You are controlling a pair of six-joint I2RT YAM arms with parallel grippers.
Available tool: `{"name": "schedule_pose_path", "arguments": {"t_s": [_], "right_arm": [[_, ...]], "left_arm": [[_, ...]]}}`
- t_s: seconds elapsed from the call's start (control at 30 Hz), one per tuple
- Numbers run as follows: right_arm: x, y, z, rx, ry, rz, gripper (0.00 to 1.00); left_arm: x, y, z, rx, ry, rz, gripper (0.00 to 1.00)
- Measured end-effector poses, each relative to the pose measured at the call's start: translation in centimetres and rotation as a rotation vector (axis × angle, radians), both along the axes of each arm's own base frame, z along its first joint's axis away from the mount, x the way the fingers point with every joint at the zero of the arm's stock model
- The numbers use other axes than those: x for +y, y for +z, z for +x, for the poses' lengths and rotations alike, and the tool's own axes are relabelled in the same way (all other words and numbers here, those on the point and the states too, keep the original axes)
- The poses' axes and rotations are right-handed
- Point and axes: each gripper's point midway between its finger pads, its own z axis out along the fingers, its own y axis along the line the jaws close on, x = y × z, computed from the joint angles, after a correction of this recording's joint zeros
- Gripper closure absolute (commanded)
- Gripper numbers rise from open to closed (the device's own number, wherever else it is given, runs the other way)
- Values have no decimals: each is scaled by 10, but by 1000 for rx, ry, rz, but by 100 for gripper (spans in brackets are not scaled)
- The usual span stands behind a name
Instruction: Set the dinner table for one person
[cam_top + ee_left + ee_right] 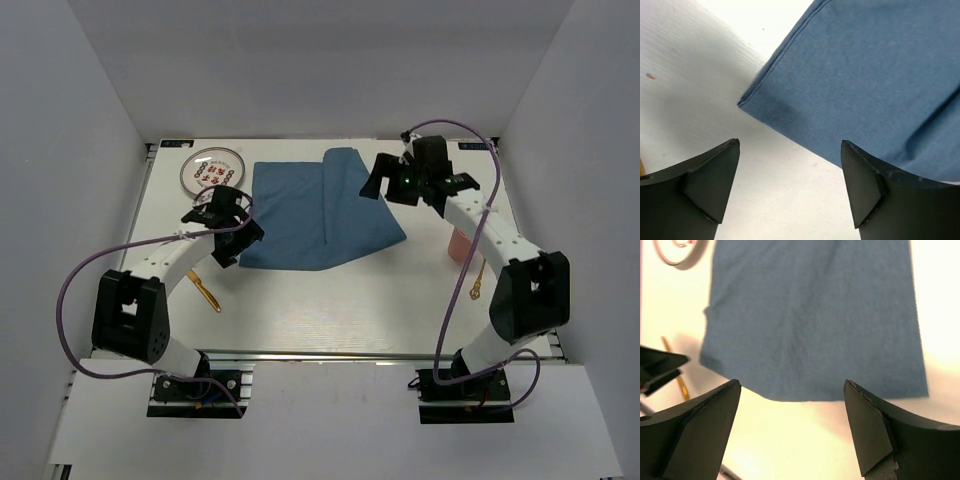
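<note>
The white dinner table (330, 310) carries a blue cloth (315, 210) in its middle, with its right part folded over. My left gripper (238, 242) is open and empty, low over the table at the cloth's near-left corner (742, 103); its fingers (710, 180) straddle bare tabletop. My right gripper (378, 178) is open and empty, raised at the cloth's right edge. The right wrist view looks over the cloth (810, 315) and its near edge. A round patterned plate (211, 170) lies at the far left.
A pink cup (459, 244) stands right of the cloth, beside my right arm. A gold utensil (207, 290) lies at the near left, another (478, 281) at the near right. The plate's rim (675, 252) and the left gold utensil (676, 371) show in the right wrist view.
</note>
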Motion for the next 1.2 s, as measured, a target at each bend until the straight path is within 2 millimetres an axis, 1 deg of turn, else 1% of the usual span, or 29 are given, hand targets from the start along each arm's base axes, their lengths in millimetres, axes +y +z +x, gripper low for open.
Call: {"name": "schedule_pose_path", "arguments": {"t_s": [0.03,0.07,0.13,0.17,0.2,0.27,0.33,0.4,0.53,0.6,0.63,0.7,0.73,0.77,0.8,0.83,0.87,0.9,0.93,0.97,1.0,1.13,1.2], "right_arm": [[-3,-3,-6,-4,-12,-3,11],[-7,-11,-9,4,-29,-13,11],[-18,-41,-12,50,-74,-48,12],[-26,-61,-17,91,-107,-78,14],[-34,-80,-22,131,-140,-109,14],[-50,-110,-37,203,-202,-160,17],[-62,-128,-47,248,-253,-199,18],[-71,-135,-50,262,-296,-226,18],[-79,-139,-42,249,-356,-249,21],[-82,-149,-39,265,-381,-268,26],[-83,-154,-36,273,-389,-278,26],[-86,-170,-32,303,-408,-295,31],[-86,-170,-28,304,-421,-297,33],[-85,-169,-21,289,-429,-287,38],[-85,-169,-16,281,-438,-281,45],[-86,-172,-15,284,-445,-282,60],[-86,-173,-13,284,-449,-283,66],[-86,-173,-11,282,-460,-275,76],[-87,-175,-11,284,-468,-274,90],[-87,-175,-10,282,-469,-273,97],[-87,-176,-10,284,-475,-269,100],[-87,-176,-10,285,-488,-258,100],[-88,-175,-14,282,-488,-253,100]], "left_arm": [[0,4,0,-12,-1,0,7],[1,7,0,-20,-2,0,7],[1,11,-1,-29,-9,1,6],[1,12,-2,-31,-13,3,6],[2,13,-3,-31,-15,4,5],[3,13,-6,-32,-19,6,4],[5,12,-11,-32,-20,8,3],[7,11,-19,-28,-20,10,2],[10,13,-27,-28,-17,16,2],[11,13,-27,-32,-15,20,2],[12,12,-27,-31,-14,21,2],[12,9,-29,-26,-15,22,2],[12,7,-30,-20,-15,23,2],[13,4,-32,-16,-15,25,2],[13,3,-33,-11,-15,26,2],[13,1,-34,-8,-16,27,2],[14,0,-34,-7,-16,27,2],[14,-1,-35,-6,-16,28,2],[14,-1,-35,-6,-16,27,2],[14,-2,-35,-6,-15,27,2],[14,-2,-35,-7,-13,25,2],[11,-3,-30,-18,6,7,2],[10,-10,-28,0,28,1,2]]}}
